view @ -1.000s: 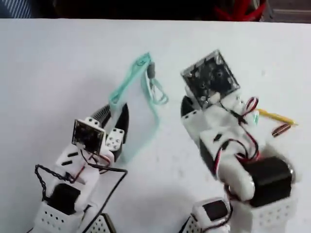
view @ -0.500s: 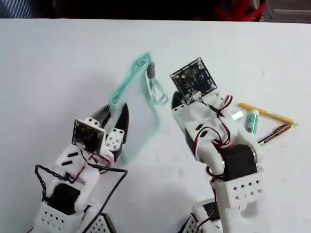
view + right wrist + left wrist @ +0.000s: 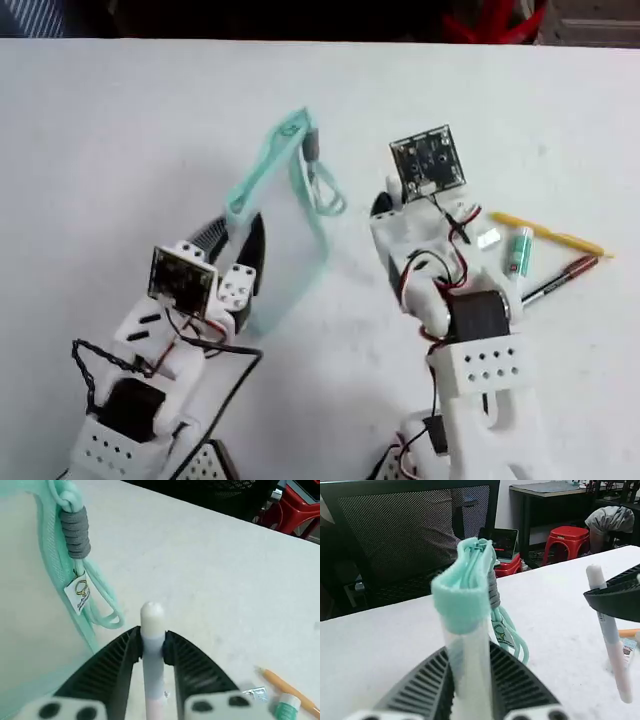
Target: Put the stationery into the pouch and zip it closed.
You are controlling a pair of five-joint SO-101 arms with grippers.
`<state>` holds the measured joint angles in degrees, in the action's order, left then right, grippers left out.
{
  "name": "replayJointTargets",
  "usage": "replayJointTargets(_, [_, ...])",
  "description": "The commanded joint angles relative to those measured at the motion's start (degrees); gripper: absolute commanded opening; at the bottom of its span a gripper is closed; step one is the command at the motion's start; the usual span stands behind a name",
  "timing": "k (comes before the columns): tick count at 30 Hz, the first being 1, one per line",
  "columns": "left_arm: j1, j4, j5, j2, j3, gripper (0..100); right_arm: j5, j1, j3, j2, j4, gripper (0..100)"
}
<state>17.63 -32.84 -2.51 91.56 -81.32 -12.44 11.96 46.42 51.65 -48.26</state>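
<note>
Mint-green trim, clear body: the pouch (image 3: pixel 465 595) stands on edge, clamped low between the left gripper (image 3: pixel 469 652) jaws. I judge it is held upright so that the trimmed top edge faces up and away from the table (image 3: pixel 120 120), giving the other arm a target. I can't tell whether the zip is open.

Its cord loop (image 3: pixel 322 195) with the grey wrap (image 3: pixel 76 527) hangs off the far corner on the right side, toward the right arm. That's a snag risk for anything coming in from there.

The right gripper (image 3: pixel 151 637) is closed on a white pen (image 3: pixel 151 620), gripped near its upper end and roughly vertical, with one end poking up above the jaws. It sits just right of the pouch, near but not touching. A vertical hold suits an end-first drop into the mouth, but the pen needs to line up with the long edge or it will bridge the opening.

On the table right of the right arm, not yet packed:
- yellow pencil (image 3: pixel 550 235)
- green-capped tube (image 3: pixel 518 250)
- dark red pen (image 3: pixel 560 278)
- small silvery piece (image 3: pixel 488 238), which I can't identify

My read: early in the task, with the first item in hand and nothing visibly inside the pouch.
</note>
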Motion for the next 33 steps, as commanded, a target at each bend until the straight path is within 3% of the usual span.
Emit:
replayJointTargets(1, [-0.66, 0.35, -0.79, -0.48, -0.44, 2, 0.44, -0.13, 1.49, 1.19, 3.74, 1.9])
replayJointTargets(23, [-0.66, 0.35, -0.79, -0.48, -0.44, 2, 0.53, 0.22, 3.78, 1.19, 5.76, 1.9])
replayJointTargets(33, [-0.75, 0.35, -0.79, -0.48, -0.44, 2, 2.81, -0.13, 8.62, 1.19, 12.97, 1.8])
